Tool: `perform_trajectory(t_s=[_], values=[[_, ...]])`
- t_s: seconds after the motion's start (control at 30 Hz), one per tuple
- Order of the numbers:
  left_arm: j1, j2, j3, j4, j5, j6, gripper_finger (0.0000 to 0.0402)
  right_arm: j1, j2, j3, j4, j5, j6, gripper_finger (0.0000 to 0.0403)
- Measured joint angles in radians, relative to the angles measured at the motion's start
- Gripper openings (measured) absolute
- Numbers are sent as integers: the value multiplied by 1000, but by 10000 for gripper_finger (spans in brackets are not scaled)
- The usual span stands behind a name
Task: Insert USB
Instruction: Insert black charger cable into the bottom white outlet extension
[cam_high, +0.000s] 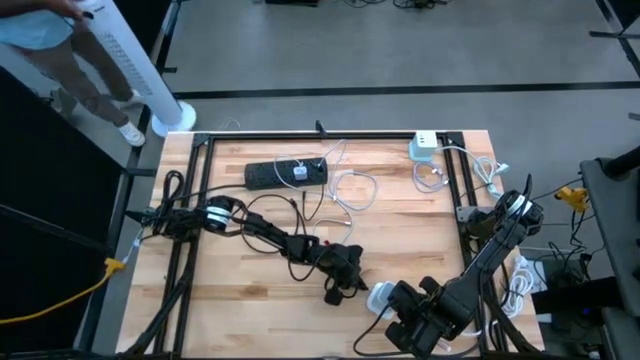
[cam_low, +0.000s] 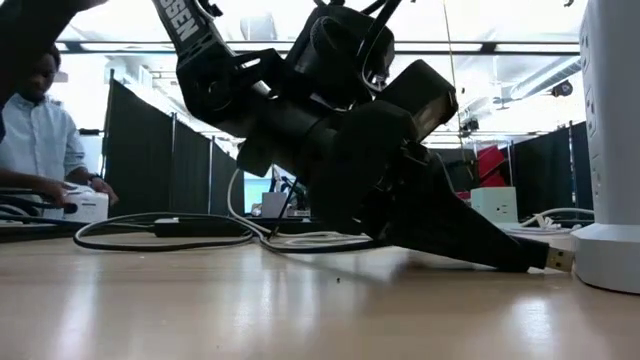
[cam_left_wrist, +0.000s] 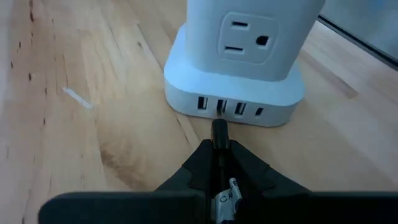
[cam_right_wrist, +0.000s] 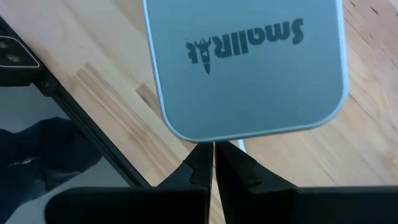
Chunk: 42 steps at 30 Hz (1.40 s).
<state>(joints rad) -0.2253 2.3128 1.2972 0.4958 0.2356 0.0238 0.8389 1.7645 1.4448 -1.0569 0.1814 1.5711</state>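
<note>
A: Where's the USB plug (cam_left_wrist: 219, 132)?

B: Pinched in the left claw (cam_left_wrist: 219, 163), its tip just in front of the row of ports at the base of the white charging tower (cam_left_wrist: 239, 56) on the table (cam_left_wrist: 74, 124).

A: And the right claw (cam_right_wrist: 214, 163)?

B: Pressed together right behind the tower, gripping nothing I can see.

A: Risks?

B: If the plug meets the port tilted or off-centre, it may jam and shove the tower away, or twist in the pinch.
</note>
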Motion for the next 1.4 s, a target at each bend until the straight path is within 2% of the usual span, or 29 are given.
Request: perform_trajectory(t_s=[0.27,0.5,0.87,1.13,1.4], values=[[-1,-1,0,13,2,-10,21,-5,1,0,2,-2,-1,0],[-1,-15,-2,-2,11,-11,21,16,33,0,15,-67,-2,0],[-2,-20,-3,22,15,-6,21,60,72,-1,49,-71,25,0],[4,-20,-2,29,4,-4,21,65,106,-2,116,-81,26,0],[4,12,-2,54,-1,-27,21,62,110,-2,112,-78,13,0]])
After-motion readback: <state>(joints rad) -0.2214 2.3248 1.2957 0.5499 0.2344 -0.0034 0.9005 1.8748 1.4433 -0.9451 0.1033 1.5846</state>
